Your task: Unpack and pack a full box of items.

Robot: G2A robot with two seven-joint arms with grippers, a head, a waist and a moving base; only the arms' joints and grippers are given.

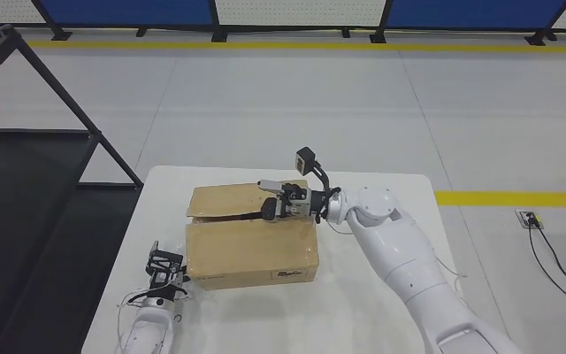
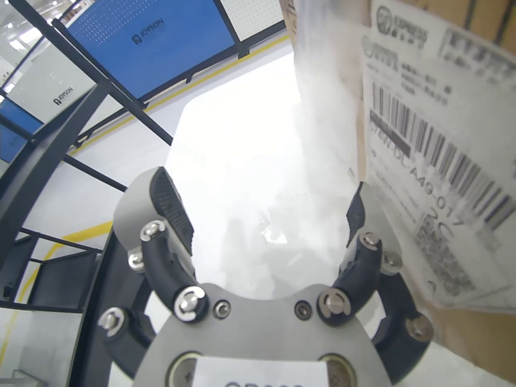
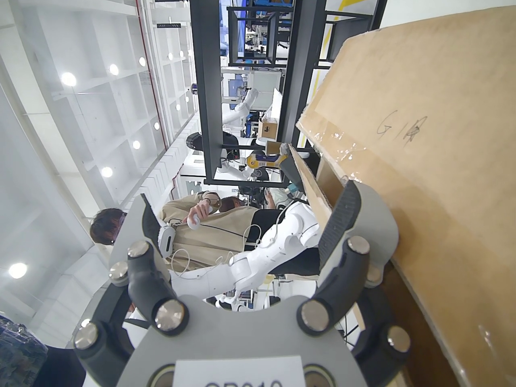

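Note:
A brown cardboard box [image 1: 252,239] stands in the middle of the white table [image 1: 371,310]. Its top flaps are folded down, with a dark gap along the seam, and the far flap [image 3: 423,142] is slightly lifted. My right gripper [image 1: 270,198] hovers open over the box top, turned sideways. One of its fingers [image 3: 342,219] rests at the flap edge by the seam, and nothing is between the fingers. My left gripper [image 2: 262,207] stands open and empty on the table beside the box's left side, close to its labelled wall [image 2: 423,142].
A black metal rack [image 1: 53,177] stands just left of the table. Blue partition panels [image 1: 124,11] line the back of the room. Free tabletop lies in front of the box and to its right, under the right arm.

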